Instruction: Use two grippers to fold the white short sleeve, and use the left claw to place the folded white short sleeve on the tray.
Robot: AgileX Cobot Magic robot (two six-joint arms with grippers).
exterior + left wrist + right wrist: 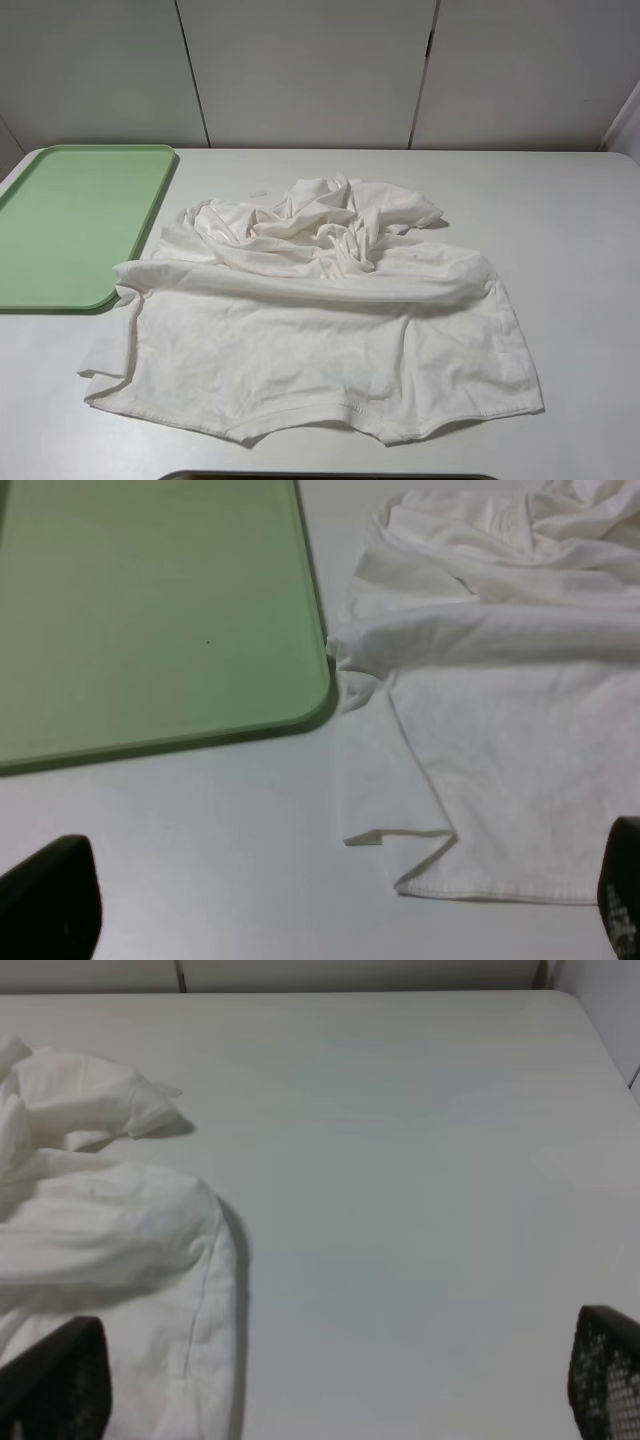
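**Opening state, seen from overhead and from both wrists.** The white short sleeve [320, 340] lies unfolded across the middle of the table [570, 200]. Its collar and shoulder edge runs along the near edge, and its lower half is bunched into a wrinkled heap toward the far edge. A thick ridge of doubled cloth crosses the shirt from side to side. The left end of that ridge lies just beside the near corner of the tray [70, 220], and whether the two touch cannot be told.

The light-green tray sits at the table's far-left corner. That puts it on the left arm's side, presumably so that arm alone can make the final placement.

Neither arm shows in the overhead view. Each wrist view shows only two dark fingertips at its borders:

- **Left gripper** [336, 895] — jaws spread wide and holding nothing, facing the shirt's left shoulder corner and the tray's rounded corner.
- **Right gripper** [330, 1375] — jaws likewise spread and empty, looking over the shirt's right side and bare tabletop.

The wide jaws suit a first pinch on loose cloth. Folding appears not yet begun, and the heap likely needs flattening first.
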